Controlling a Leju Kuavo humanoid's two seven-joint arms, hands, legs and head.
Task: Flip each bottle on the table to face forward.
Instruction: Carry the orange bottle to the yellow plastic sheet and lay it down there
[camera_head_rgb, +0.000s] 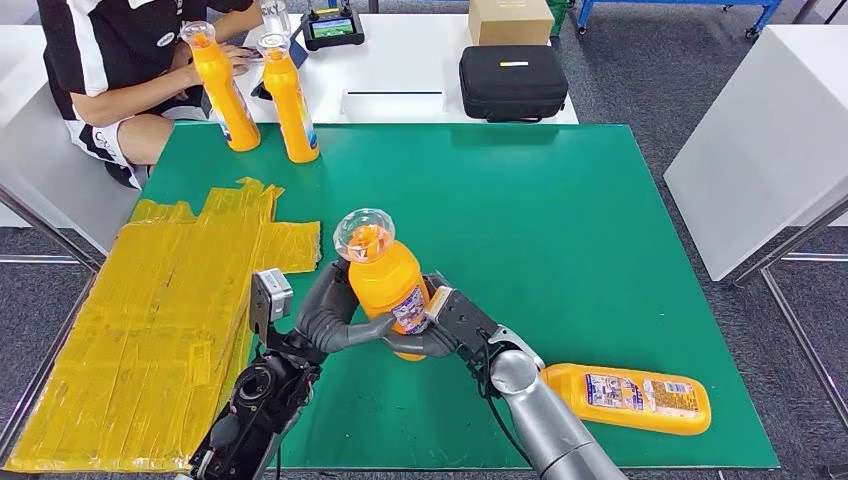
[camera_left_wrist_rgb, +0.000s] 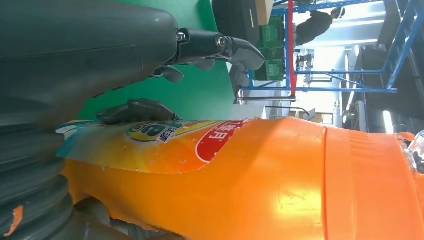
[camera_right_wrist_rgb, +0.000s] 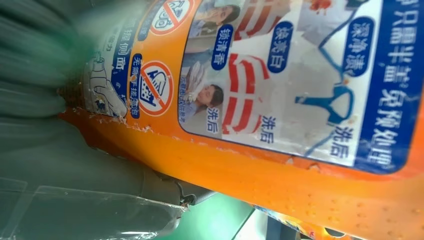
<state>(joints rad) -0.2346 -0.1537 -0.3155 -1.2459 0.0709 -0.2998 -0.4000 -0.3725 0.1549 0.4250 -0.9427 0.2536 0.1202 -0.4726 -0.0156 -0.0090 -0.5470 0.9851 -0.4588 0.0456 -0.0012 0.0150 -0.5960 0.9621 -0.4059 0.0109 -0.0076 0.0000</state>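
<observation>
While I've got the head cam up, only my right hand is wrapped on the upright orange bottle (camera_head_rgb: 388, 285) near the front of the green table (camera_head_rgb: 560, 200): left hand (camera_head_rgb: 335, 315) open around it, right hand (camera_head_rgb: 450, 325) clamped low on its body. Another bottle (camera_head_rgb: 628, 397) lies flat to my right. Left wrist cam: fingers (camera_left_wrist_rgb: 135, 111) are open beside the glossy label (camera_left_wrist_rgb: 165, 142). Right wrist cam shows the back label (camera_right_wrist_rgb: 280, 75). I'd guess it's rigid, fairly heavy, slick plastic, so hold the waist, not the clear cap (camera_head_rgb: 364, 235).

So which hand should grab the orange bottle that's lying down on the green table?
Probably the right hand: the orange plastic bottle lying on its side rests beside the right arm, far from the left hand. Only the right hand currently holds the upright orange bottle.
</observation>
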